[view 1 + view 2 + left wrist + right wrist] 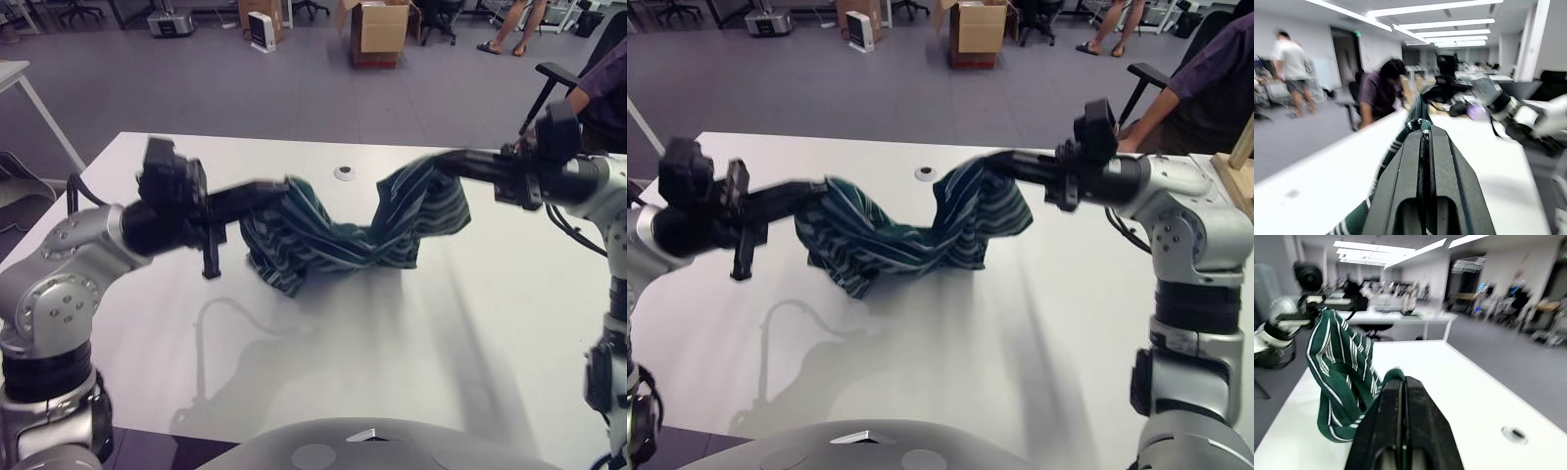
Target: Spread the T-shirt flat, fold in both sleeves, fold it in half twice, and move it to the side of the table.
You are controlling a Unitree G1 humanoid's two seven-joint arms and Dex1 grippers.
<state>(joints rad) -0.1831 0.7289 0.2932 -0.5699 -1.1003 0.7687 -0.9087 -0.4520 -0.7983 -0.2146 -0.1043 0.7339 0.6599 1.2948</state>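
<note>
The broad white counter is smooth and matte, with a straight near edge. Above its middle hangs the dark green T-shirt with thin white stripes, a soft, limp knit. It is strung between the two arms like a hammock, twisted along its length and bunched into deep folds. Its lowest swag seems to brush the counter surface, though contact is hard to confirm.

The left jaws are pressed together, pinching one end of the shirt. The wrist view shows striped fabric squeezed in the narrow slit between two flat black fingers. The right jaws are likewise closed on the other end, with cloth spilling out beside them.

By my reading the task is past its very start but still early. The shirt is lifted and stretched but not yet laid flat. Neither sleeve can be made out as folded, no halving is done, and the garment sits mid-counter rather than at the side.

A small round metal grommet lies flush in the counter just behind the shirt.
</note>
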